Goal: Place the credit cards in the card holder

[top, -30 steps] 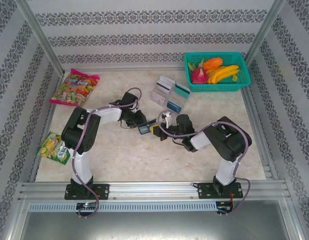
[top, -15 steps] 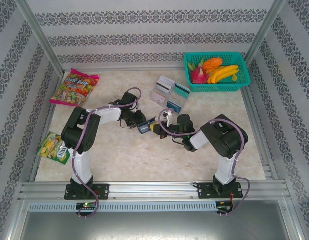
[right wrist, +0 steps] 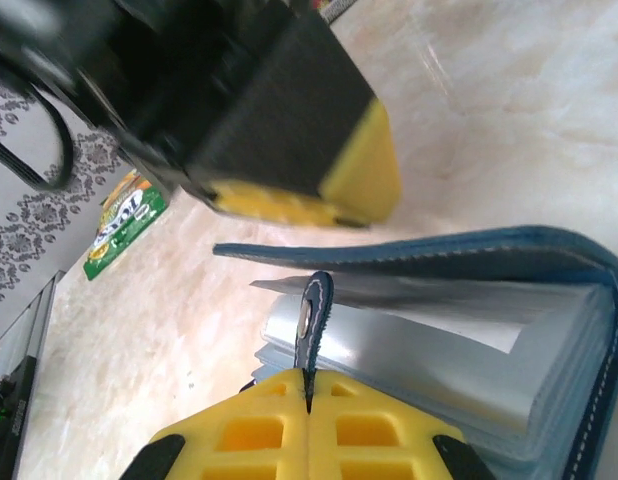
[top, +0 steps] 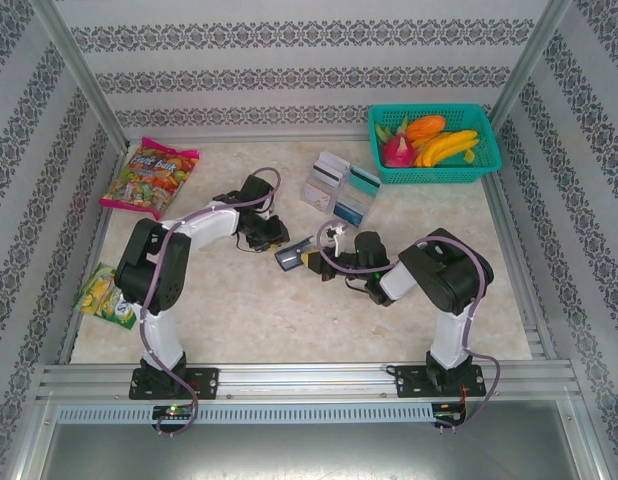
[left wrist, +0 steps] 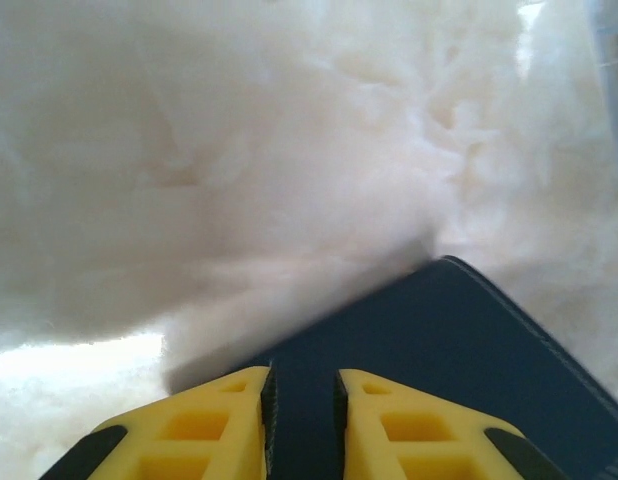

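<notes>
R gripper (right wrist: pixel 309 388) is clamping fully shut on the snap tab (right wrist: pixel 314 310) of the card holder (right wrist: pixel 459 262), w/ only the thin tab between its jaws. Holder is sitting near the centre of the table (top: pixel 239 310) and gaping open on the R wrist cam: navy cover (right wrist: pixel 389 255) up top, clear sleeves (right wrist: pixel 419 350) under it, fold at 3 o'clock. From above, its long axis is running approx 8 to 2 o'clock, w/ R gripper at its 4 o'clock side and L gripper (left wrist: pixel 301 390) just off its 10 o'clock side. L jaws are standing nearly together, and navy is showing through a thin slit; can't tell if they're nipping the cover edge or just hovering over it. Credit cards (top: pixel 339 187) are lying clustered at 1 o'clock from the holder, well apart from it, beside the teal basket (top: pixel 429 178). Both grippers look abt equally near them; w/ R busy on the tab, I'm judging L is the arm for the fetch. Sleeve contents are too blurred to read, and the card count is hard to make out from above
</notes>
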